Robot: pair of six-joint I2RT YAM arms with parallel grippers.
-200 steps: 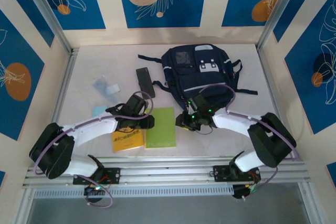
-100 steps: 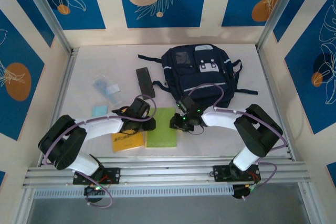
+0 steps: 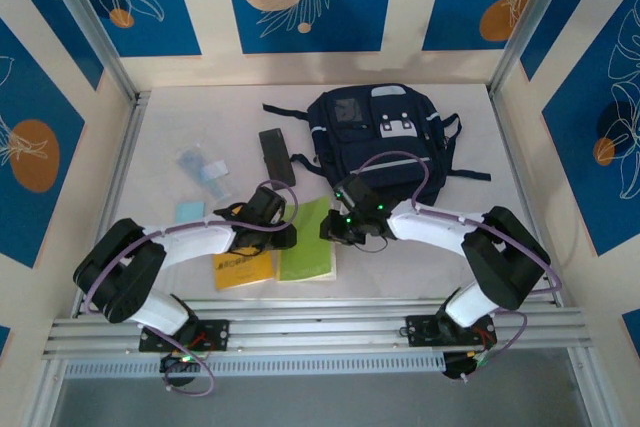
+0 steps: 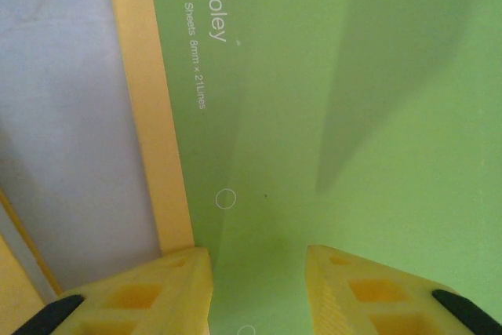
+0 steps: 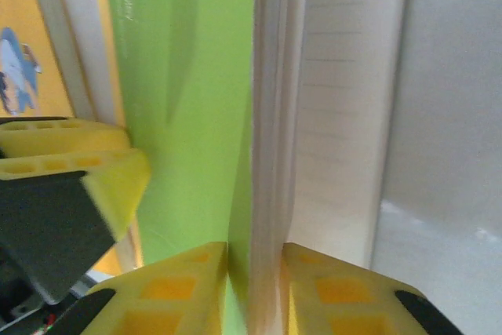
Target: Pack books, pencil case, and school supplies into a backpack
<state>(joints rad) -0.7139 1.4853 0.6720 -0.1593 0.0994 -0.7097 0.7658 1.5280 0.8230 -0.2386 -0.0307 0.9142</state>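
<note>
Tilted up since the earlier frame, the green book (image 3: 306, 247) has its right edge off the table (image 3: 200, 117), pinched by the right gripper (image 5: 255, 260), the left gripper (image 4: 259, 272) with jaws apart over its cover: pickup underway, needing next a lift toward the backpack (image 3: 385, 137).

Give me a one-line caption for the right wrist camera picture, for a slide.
Right tool pinching the edge of the green book, lined pages exposed, yellow book beside it.
</note>
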